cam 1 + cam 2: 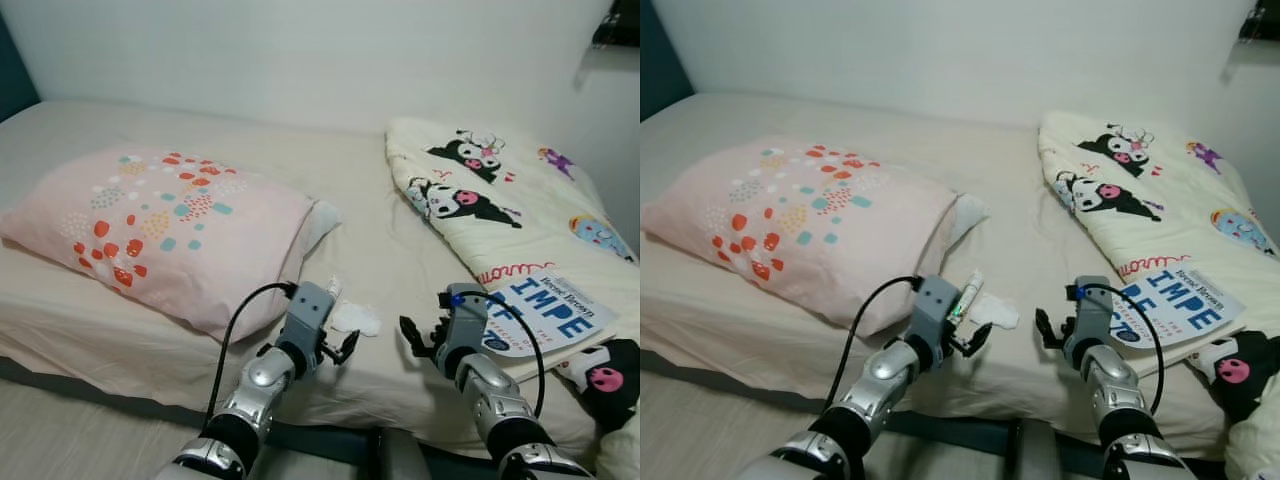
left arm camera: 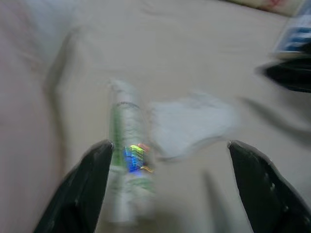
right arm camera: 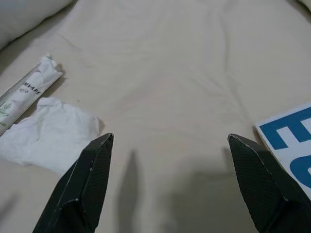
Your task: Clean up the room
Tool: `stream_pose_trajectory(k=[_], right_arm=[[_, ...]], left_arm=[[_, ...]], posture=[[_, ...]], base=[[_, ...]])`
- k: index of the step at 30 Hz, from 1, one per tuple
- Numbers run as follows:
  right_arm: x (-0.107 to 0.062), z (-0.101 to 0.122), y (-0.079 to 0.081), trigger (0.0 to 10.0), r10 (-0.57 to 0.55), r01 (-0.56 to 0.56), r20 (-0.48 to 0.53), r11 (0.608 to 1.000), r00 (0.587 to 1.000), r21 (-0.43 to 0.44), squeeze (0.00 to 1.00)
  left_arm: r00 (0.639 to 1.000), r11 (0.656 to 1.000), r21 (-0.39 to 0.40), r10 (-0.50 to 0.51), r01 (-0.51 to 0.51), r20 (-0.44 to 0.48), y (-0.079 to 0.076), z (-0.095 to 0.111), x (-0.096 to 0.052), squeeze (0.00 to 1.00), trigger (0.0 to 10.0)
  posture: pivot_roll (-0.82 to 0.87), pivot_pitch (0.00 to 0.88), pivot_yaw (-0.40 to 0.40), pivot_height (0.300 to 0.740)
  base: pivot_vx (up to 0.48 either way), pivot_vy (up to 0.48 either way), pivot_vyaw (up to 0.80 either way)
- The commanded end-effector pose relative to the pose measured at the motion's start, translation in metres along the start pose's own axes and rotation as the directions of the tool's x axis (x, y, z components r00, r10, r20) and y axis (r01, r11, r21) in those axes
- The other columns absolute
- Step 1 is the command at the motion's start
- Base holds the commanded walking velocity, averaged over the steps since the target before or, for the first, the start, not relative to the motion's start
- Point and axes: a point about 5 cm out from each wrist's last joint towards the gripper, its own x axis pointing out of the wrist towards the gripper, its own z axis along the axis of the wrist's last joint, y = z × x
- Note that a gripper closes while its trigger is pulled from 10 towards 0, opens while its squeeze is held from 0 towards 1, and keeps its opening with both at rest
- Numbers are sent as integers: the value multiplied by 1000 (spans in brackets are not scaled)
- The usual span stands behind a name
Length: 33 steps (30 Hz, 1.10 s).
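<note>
both grippers hover low over the near edge of the bed, fingers spread wide and holding nothing. left gripper sits just short of a crumpled tissue and a white wrapper lying touching it, beside the pink pillow. right gripper hangs over bare sheet, next to a book with blue lettering. farther back, a cartoon-print blanket runs toward the wall.

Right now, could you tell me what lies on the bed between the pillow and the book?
Between the pillow and the book, the right eye view shows a wrapper and a crumpled tissue on the sheet.
</note>
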Motion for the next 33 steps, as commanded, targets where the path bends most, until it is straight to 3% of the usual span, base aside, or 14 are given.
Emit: stream_pose_trajectory(k=[1, 3, 4, 10, 14, 16, 19, 23, 24, 29, 33], right_arm=[[-4, 0, -4, 10000, -9, 9, 22, 1000, 1000, 6, 0], [-5, 1, -5, 10000, -6, 6, 37, 1000, 999, 7, 0], [-8, 4, -4, 10000, 1, -1, 62, 1000, 998, 6, 0], [-14, 15, 2, 10000, 43, -45, 127, 999, 991, 10, 0], [-21, 26, 7, 10000, 67, -72, 186, 997, 980, 25, 0], [-25, 30, 8, 10000, 69, -74, 205, 997, 976, 19, 0], [-27, 33, 9, 10000, 69, -75, 216, 997, 974, 20, 0], [-37, 45, 10, 10000, 62, -72, 254, 997, 965, 30, 0], [-41, 52, 12, 10000, 67, -75, 264, 997, 962, 24, 0], [-46, 58, 14, 10000, 73, -81, 269, 997, 960, 18, 0], [-47, 69, 21, 10000, 96, -103, 282, 995, 955, 9, 0]], left_arm=[[997, 995, 80, 66, -63, -45, -3, 4, 6, 0, 10000], [990, 988, 105, 124, -117, -69, 3, 2, 7, 0, 10000], [972, 969, 149, 212, -197, -98, 15, 0, 6, 0, 10000], [956, 951, 197, 267, -240, -123, 24, -6, 3, 0, 10000], [960, 960, 177, 243, -217, -141, 20, -11, 1, 0, 10000], [970, 979, 101, 190, -176, -150, 13, -12, 2, 0, 10000], [974, 985, 68, 169, -160, -153, 10, -12, 3, 0, 10000], [975, 982, 84, 177, -167, -133, 6, -6, 6, 0, 10000], [971, 974, 102, 215, -204, -108, 10, 1, 8, 0, 10000], [965, 963, 123, 251, -241, -78, 16, 7, 10, 0, 10000], [954, 936, 186, 300, -298, 15, 29, 21, 12, 0, 10000]], posture=[[-126, 38, -32, 485], [-134, 52, -30, 480], [-147, 67, -28, 471], [-173, 111, -23, 446], [-187, 137, -20, 436], [-196, 160, -21, 436], [-201, 175, -19, 436], [-220, 217, -21, 436], [-238, 250, -30, 436], [-239, 253, -32, 436], [-243, 278, -47, 436]], base=[[0, 0, 0], [0, 0, 0], [0, 0, 0], [0, 0, 0], [0, 0, 0], [0, 0, 0], [0, 0, 0], [0, 0, 0], [0, 0, 0], [0, 0, 0], [0, 0, 0]])
